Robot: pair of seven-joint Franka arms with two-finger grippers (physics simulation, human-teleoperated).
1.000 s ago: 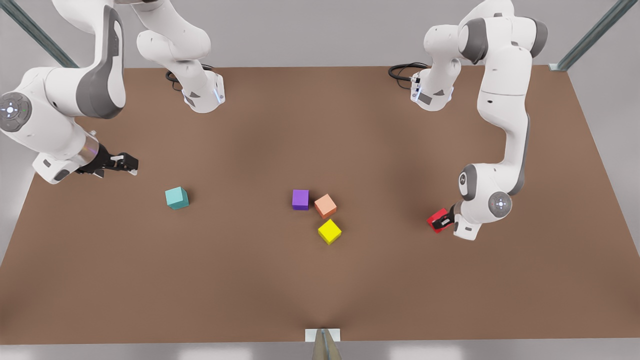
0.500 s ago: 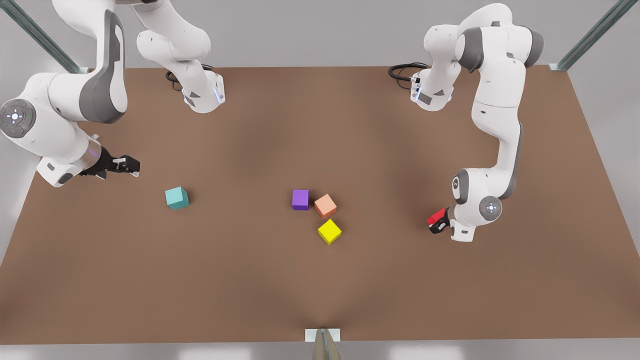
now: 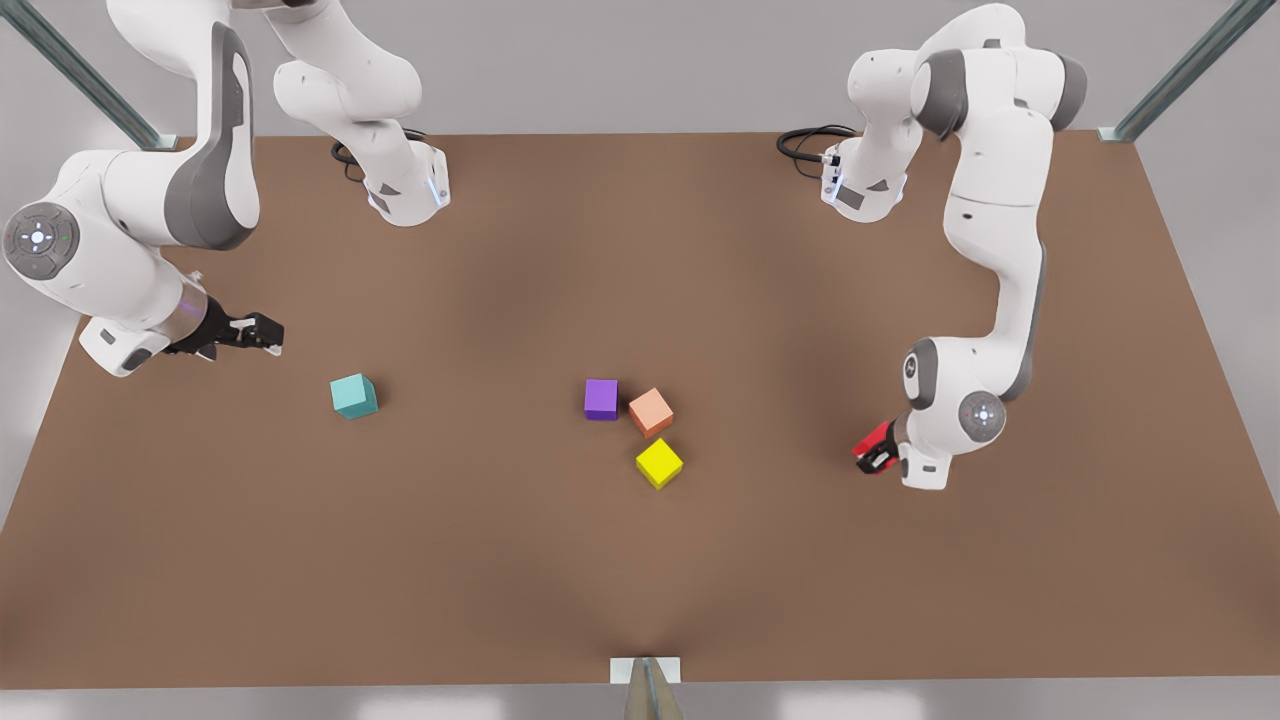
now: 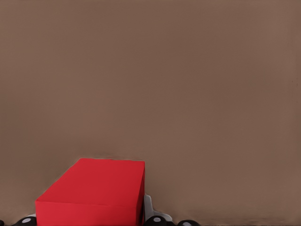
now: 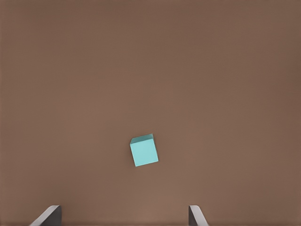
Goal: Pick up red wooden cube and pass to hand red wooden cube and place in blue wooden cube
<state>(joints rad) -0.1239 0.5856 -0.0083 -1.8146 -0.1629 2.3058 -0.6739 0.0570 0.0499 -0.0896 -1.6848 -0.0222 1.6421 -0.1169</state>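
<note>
The red wooden cube (image 3: 877, 438) is at the front view's right, with my left gripper (image 3: 874, 456) shut on it low over the brown table (image 3: 640, 560). In the left wrist view the red wooden cube (image 4: 94, 193) sits between the fingertips (image 4: 155, 219). Whether it touches the table I cannot tell. The blue wooden cube (image 3: 354, 396), teal in colour, rests on the table at the front view's left. The hand, my right gripper (image 3: 262, 333), hangs open up and to the left of it. The right wrist view looks down on the blue wooden cube (image 5: 144, 150) beyond spread fingers (image 5: 47, 215).
A purple cube (image 3: 601, 398), a salmon-orange cube (image 3: 651, 411) and a yellow cube (image 3: 659, 463) cluster at the table's middle. Both arm bases (image 3: 405, 190) stand at the far edge with cables. A metal bracket (image 3: 646, 672) sits at the near edge.
My left arm's wrist has shifted a little toward the front view's left and turned, with the red cube still gripped. My right gripper has crept slightly rightward and down toward the teal cube.
</note>
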